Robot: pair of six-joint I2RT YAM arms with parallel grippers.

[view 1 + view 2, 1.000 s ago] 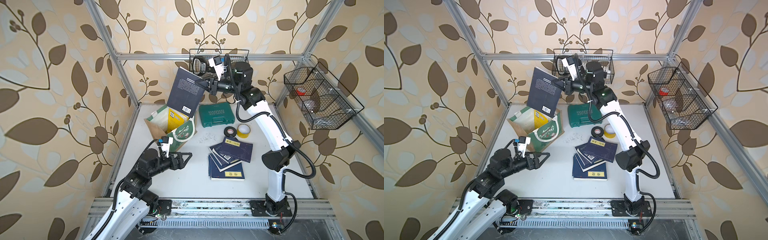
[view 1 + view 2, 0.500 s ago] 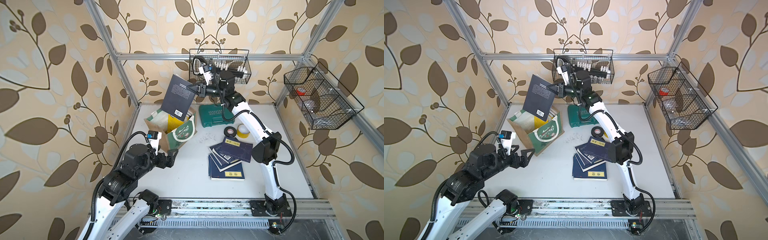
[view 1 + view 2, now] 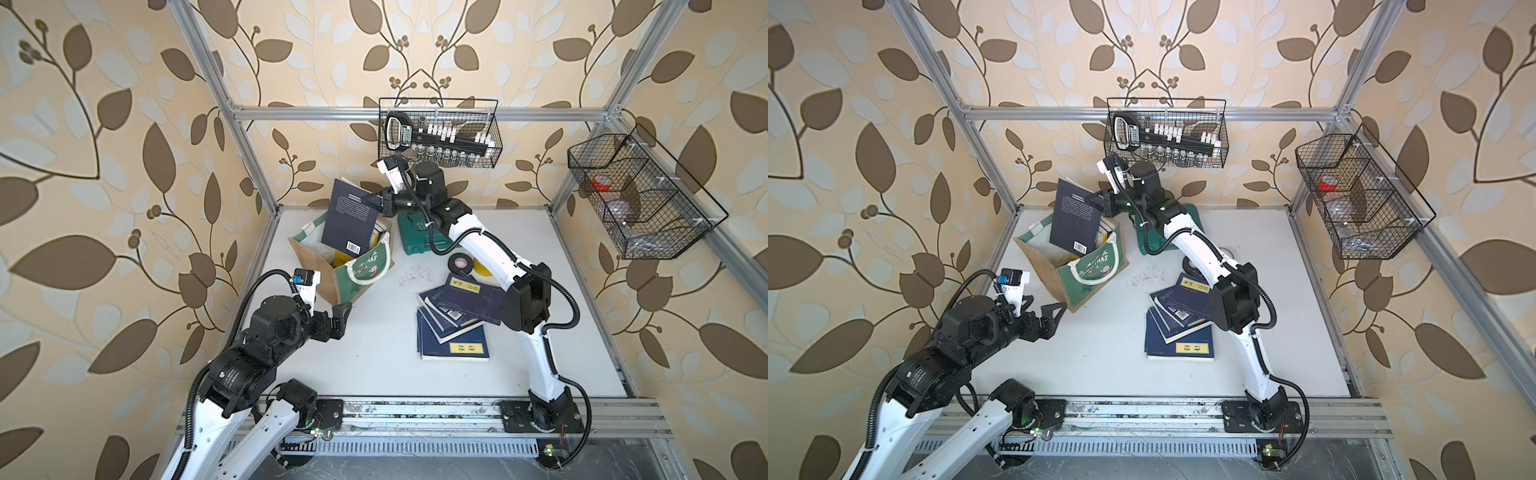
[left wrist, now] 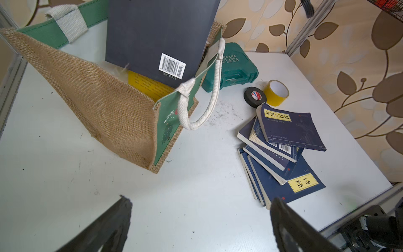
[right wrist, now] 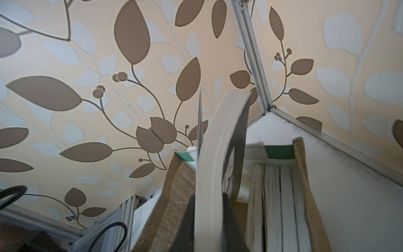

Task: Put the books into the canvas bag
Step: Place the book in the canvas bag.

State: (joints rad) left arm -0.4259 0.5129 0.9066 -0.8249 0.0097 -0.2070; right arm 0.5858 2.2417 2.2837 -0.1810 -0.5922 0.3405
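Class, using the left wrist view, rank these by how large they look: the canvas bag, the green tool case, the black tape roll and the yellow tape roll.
1. canvas bag
2. green tool case
3. black tape roll and yellow tape roll: about alike, unranked.

So the right end effector (image 5: 209,220) is pinching a dark-covered book (image 5: 218,152) by its pale page edge, one dark finger on each side, and the book is bowing sideways a bit. It's hanging right over the open mouth of the canvas bag (image 5: 174,185), which is sitting on the white worktop (image 5: 338,185). Other books (image 5: 274,207) are standing inside it, page edges facing the camera. Leafy wallpaper (image 5: 109,87) and a metal frame post (image 5: 253,54) are filling the background.
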